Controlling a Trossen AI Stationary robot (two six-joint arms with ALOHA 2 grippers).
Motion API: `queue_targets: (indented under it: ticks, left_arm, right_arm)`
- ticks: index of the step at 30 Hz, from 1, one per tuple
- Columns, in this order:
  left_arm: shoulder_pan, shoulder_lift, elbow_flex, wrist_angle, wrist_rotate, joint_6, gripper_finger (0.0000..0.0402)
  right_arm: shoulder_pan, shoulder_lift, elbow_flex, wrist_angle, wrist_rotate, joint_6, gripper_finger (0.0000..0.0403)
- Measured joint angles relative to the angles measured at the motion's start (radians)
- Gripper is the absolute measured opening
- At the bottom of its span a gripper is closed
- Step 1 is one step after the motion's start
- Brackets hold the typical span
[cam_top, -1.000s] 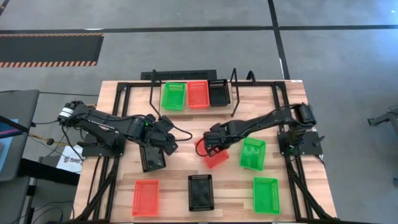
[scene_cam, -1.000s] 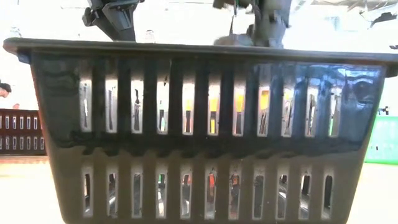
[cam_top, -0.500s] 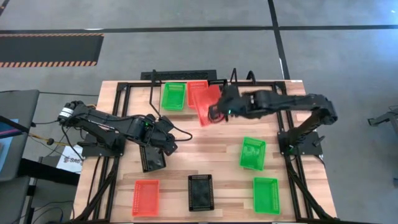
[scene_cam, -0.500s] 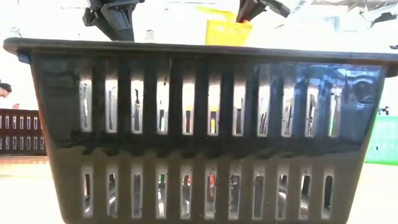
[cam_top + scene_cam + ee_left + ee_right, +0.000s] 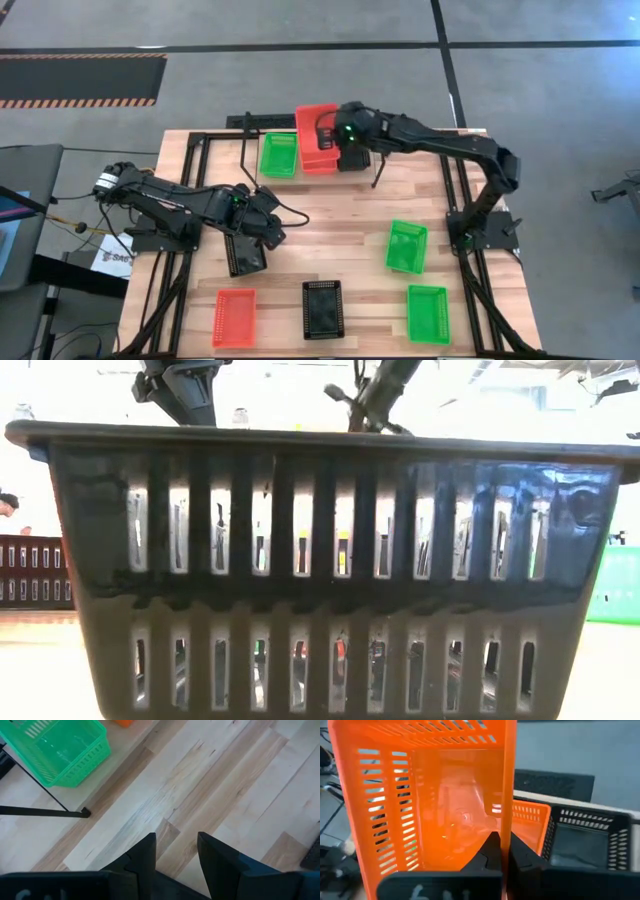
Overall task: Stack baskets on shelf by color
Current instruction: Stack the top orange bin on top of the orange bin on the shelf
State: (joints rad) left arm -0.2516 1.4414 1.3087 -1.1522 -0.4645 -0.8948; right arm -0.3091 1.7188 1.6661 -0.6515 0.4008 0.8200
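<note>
the right gripper (image 5: 501, 851), jaws clamped on a red-orange slatted plastic basket (image 5: 315, 128), holds it above the matching one on the low black wire shelf (image 5: 375, 150), while five baskets wait on the wooden desk (image 5: 330, 225); left gripper (image 5: 176, 851) open, idle.

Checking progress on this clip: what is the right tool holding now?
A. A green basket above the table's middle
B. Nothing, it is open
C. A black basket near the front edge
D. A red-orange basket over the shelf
D: the right tool is shut on the wall of a red-orange basket, carried over the shelf above the red-orange basket already standing there beside a black basket.
</note>
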Motion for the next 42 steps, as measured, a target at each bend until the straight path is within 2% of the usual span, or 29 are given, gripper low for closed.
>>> queue_targets:
  ticks: [12,27,42]
  left_arm:
    - [0.0,0.0,0.0,0.0,0.011,-0.004,0.0132]
    - [0.0,0.0,0.0,0.0,0.016,-0.004,0.0132]
    - [0.0,0.0,0.0,0.0,0.017,-0.009,0.0132]
  right_arm:
    - [-0.08,0.15,-0.001,0.006,-0.14,0.085,0.0005]
    - [-0.087,0.174,-0.001,-0.077,-0.147,0.091,0.0004]
    - [-0.092,0.174,-0.001,-0.074,-0.145,0.088,0.0004]
